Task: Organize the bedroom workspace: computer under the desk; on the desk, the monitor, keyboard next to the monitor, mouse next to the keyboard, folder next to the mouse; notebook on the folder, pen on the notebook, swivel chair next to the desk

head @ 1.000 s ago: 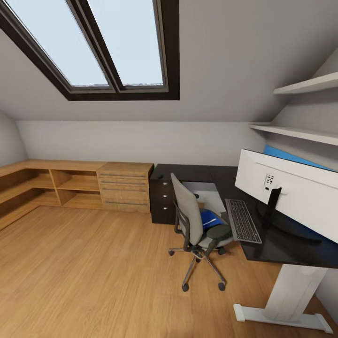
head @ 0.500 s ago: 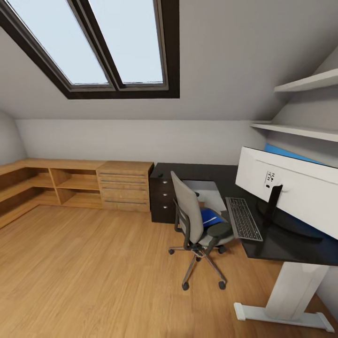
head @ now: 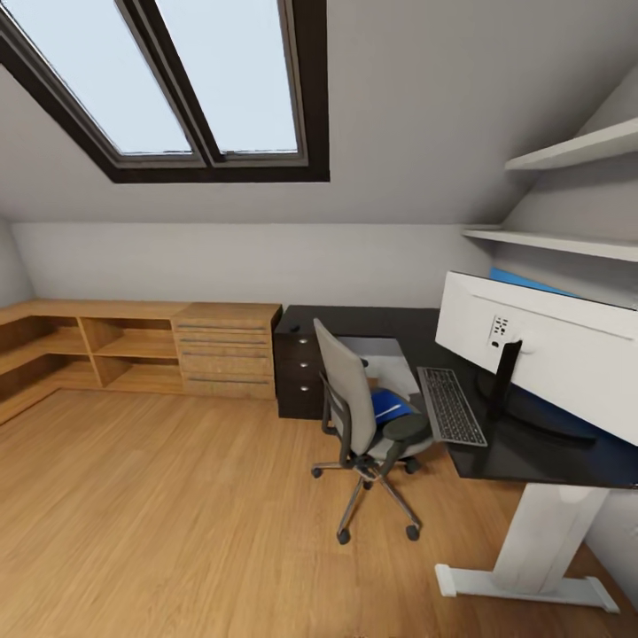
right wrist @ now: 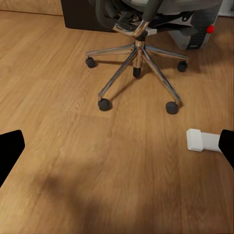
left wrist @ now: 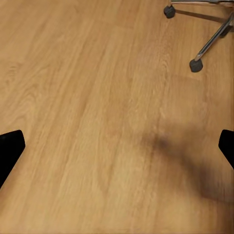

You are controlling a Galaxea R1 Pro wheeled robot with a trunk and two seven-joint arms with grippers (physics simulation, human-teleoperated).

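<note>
Monitor (head: 540,350) and keyboard (head: 450,406) already seen on tabletop (head: 372,321) at right. Folder (head: 387,404) left on swivel chair (head: 359,416) seat, transfer pending. Both tools spread apart, nothing held.

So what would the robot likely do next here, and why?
Probably roll a little closer to the swivel chair. The blue folder lies on its seat, not on the desk, and both hands, left hand and right hand, hang open above bare floor, seemingly too far away to reach it.
</note>
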